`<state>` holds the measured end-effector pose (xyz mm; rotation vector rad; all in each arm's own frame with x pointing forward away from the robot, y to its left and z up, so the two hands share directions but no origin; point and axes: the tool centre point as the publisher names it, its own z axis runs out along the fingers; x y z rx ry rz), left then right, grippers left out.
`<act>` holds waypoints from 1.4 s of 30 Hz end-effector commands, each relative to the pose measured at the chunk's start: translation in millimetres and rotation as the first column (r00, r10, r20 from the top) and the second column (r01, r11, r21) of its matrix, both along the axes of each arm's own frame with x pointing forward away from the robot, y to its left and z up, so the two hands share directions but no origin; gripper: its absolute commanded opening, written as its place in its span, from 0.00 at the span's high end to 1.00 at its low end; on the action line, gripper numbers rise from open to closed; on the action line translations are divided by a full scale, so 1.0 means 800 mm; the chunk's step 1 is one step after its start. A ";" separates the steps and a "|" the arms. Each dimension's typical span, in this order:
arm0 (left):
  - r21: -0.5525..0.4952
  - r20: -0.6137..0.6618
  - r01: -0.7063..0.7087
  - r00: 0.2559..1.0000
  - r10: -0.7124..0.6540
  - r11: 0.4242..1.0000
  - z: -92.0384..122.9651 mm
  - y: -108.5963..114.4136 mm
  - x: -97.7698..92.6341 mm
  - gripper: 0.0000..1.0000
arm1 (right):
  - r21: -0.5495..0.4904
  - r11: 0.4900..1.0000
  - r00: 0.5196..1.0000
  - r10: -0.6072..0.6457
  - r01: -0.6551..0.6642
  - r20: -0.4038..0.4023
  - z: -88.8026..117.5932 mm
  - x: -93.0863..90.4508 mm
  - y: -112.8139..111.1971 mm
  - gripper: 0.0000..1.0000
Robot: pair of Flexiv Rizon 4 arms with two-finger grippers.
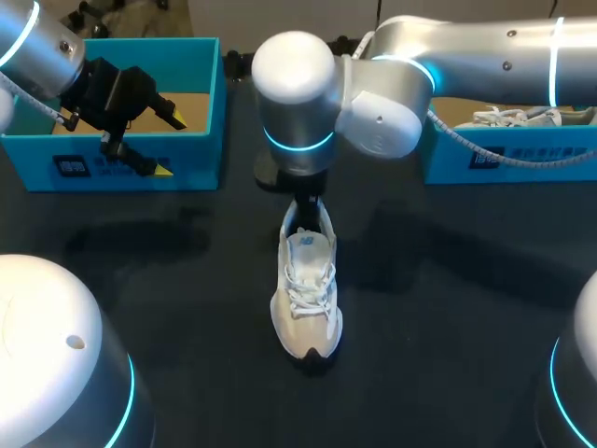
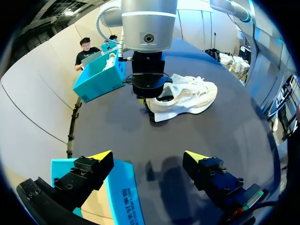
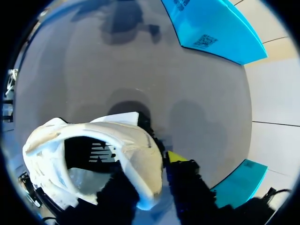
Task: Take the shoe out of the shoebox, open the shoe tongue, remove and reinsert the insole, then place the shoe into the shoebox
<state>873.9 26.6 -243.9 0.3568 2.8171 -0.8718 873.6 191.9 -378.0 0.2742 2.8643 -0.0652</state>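
The shoe stands upright mid-table, toe toward the robot. The right gripper pinches its heel collar, one finger inside and one outside. The left gripper hangs with jaws wide over the front wall of the left box, well apart from the shoe.

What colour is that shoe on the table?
The shoe is off-white, clearest in the head view.
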 end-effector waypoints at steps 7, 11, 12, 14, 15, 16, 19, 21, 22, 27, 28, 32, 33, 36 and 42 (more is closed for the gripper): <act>0.003 0.001 -0.001 1.000 0.001 1.000 0.001 0.000 -0.001 0.00 | 0.017 0.998 0.998 -0.055 0.054 0.024 0.006 -0.005 -0.003 1.00; 0.003 0.001 -0.001 1.000 0.001 1.000 0.001 0.000 -0.001 0.00 | 0.020 0.995 0.995 -0.094 0.094 0.014 0.033 -0.005 -0.004 1.00; 0.003 0.001 -0.001 1.000 0.001 1.000 0.001 0.000 -0.001 0.00 | 0.037 0.994 0.995 -0.101 0.101 0.008 0.041 -0.006 -0.005 1.00; 0.003 0.001 -0.001 1.000 0.001 1.000 0.001 0.000 -0.001 0.00 | 0.046 0.991 0.992 -0.123 0.122 0.009 0.060 -0.005 -0.007 1.00; 0.003 0.001 -0.001 1.000 0.001 1.000 0.001 0.000 -0.001 0.00 | 0.046 0.990 0.991 -0.132 0.132 -0.002 0.067 -0.005 -0.008 1.00; 0.003 0.001 -0.001 1.000 0.001 1.000 0.001 0.000 -0.001 0.00 | 0.024 0.989 0.989 -0.147 0.148 -0.011 0.080 -0.003 -0.010 1.00; 0.003 0.001 -0.001 1.000 0.001 1.000 0.001 0.000 -0.001 0.00 | 0.003 0.984 0.983 -0.181 0.181 -0.015 0.104 -0.002 -0.012 1.00; 0.003 0.001 -0.001 1.000 0.001 1.000 0.001 0.000 -0.001 0.00 | 0.003 0.977 0.976 -0.215 0.215 -0.020 0.127 -0.002 -0.016 1.00; 0.003 0.001 -0.001 1.000 0.001 1.000 0.001 0.000 -0.001 0.00 | 0.015 0.976 0.976 -0.217 0.217 -0.016 0.134 -0.003 -0.016 1.00; 0.003 0.001 -0.001 1.000 0.001 1.000 0.001 0.000 -0.001 0.00 | 0.045 0.972 0.973 -0.231 0.232 -0.023 0.168 -0.007 -0.018 1.00; 0.003 0.001 -0.001 1.000 0.001 1.000 0.001 0.000 -0.001 0.00 | 0.055 0.971 0.973 -0.231 0.232 -0.018 0.174 -0.008 -0.017 1.00; 0.003 0.001 -0.001 1.000 0.001 1.000 0.001 0.000 -0.001 0.00 | 0.065 0.971 0.973 -0.228 0.229 -0.025 0.196 -0.010 -0.017 1.00; 0.003 0.001 -0.001 1.000 0.001 1.000 0.001 0.000 -0.001 0.00 | 0.071 0.972 0.974 -0.225 0.226 -0.019 0.202 -0.010 -0.017 1.00; 0.003 0.001 -0.001 1.000 0.001 1.000 0.001 0.000 -0.001 0.00 | 0.075 0.974 0.977 -0.213 0.213 -0.010 0.220 -0.011 -0.015 1.00; 0.003 0.001 -0.001 1.000 0.001 1.000 0.001 0.000 -0.001 0.00 | 0.089 0.973 0.975 -0.218 0.214 0.035 0.259 -0.011 -0.019 1.00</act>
